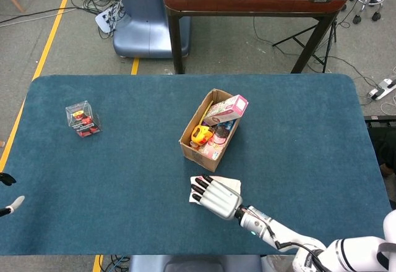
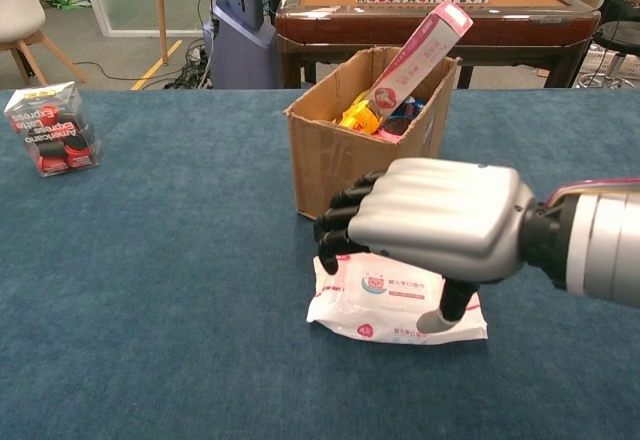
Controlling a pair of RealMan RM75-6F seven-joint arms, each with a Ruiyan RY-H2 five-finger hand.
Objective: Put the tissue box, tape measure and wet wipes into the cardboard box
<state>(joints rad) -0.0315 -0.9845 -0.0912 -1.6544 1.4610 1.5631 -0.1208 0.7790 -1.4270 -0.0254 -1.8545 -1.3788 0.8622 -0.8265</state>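
Wet wipes lay flat on the blue tablecloth, just in front of the cardboard box, with the right hand spread over the pack. Its dark fingers curled down at the pack's left end and the thumb tip reached the pack's right part, yet whether the hand actually gripped the pack could not be told from either view. From the head view the same hand covered most of the pack. Inside the open box, the pink tissue box leaned upright against the far wall, and the yellow tape measure sat beside it. Far to the left, a clear plastic case stood alone. Only the left hand's fingertips showed at the frame edge.
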